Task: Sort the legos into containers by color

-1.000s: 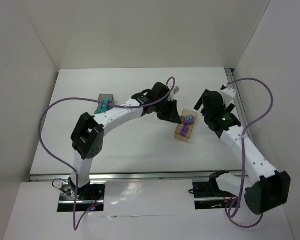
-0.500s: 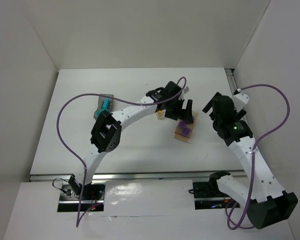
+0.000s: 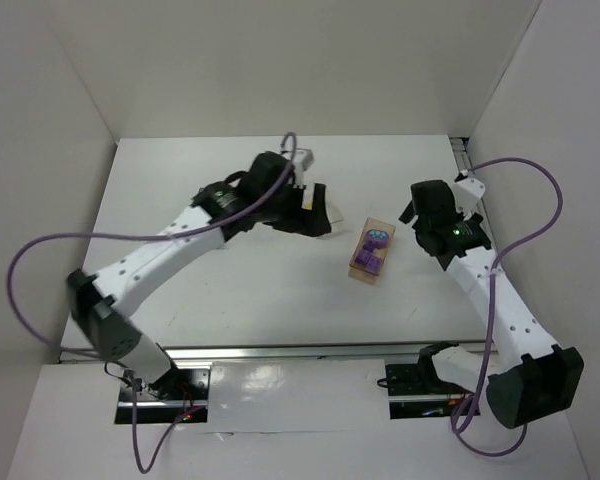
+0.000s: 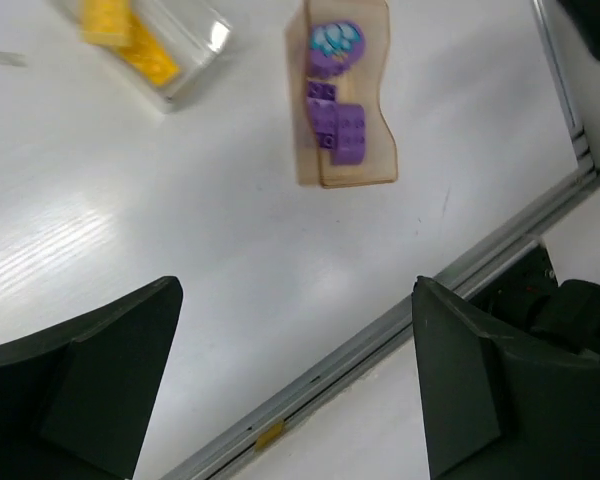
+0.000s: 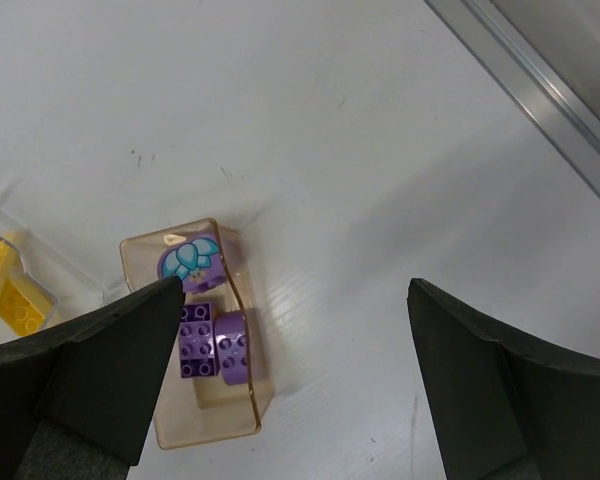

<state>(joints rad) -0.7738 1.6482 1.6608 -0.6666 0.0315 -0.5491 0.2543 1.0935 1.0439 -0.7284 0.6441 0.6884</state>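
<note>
Both ends are empty. The left gripper (image 4: pixel 297 290) has its fingers spread wide over the bare white tabletop (image 4: pixel 230 250), and the right gripper (image 5: pixel 295 290) is equally wide, with nothing between either pair. Main risk as I read it: both wrists hang near the same spot at table centre, either side of the tan rectangular box (image 4: pixel 360 178). A careless swing could clip that box or the clear plastic box (image 4: pixel 205 40) near it on the left arm's side. Both look light enough to skid or tip and dump their load. Second risk is arm-to-arm contact if both move inward together. Third: the left arm (image 3: pixel 160 260) lies across part of the table in the top view. No dark grey box or teal brick shows in any current view, so I cannot tell their state. Visible contents look clean. Purple studded bricks (image 4: pixel 338 130) lie flat in the tan box's nearer half. A round purple piece with a teal petal print (image 4: pixel 332 45) sits at its far end, and that print could fool a colour check. Yellow bricks (image 4: pixel 140 55) sit in the clear box, blurred in the left wrist view. No loose brick is visible on the table, so sorting looks at or close to finished, pending whatever is hidden.
</note>
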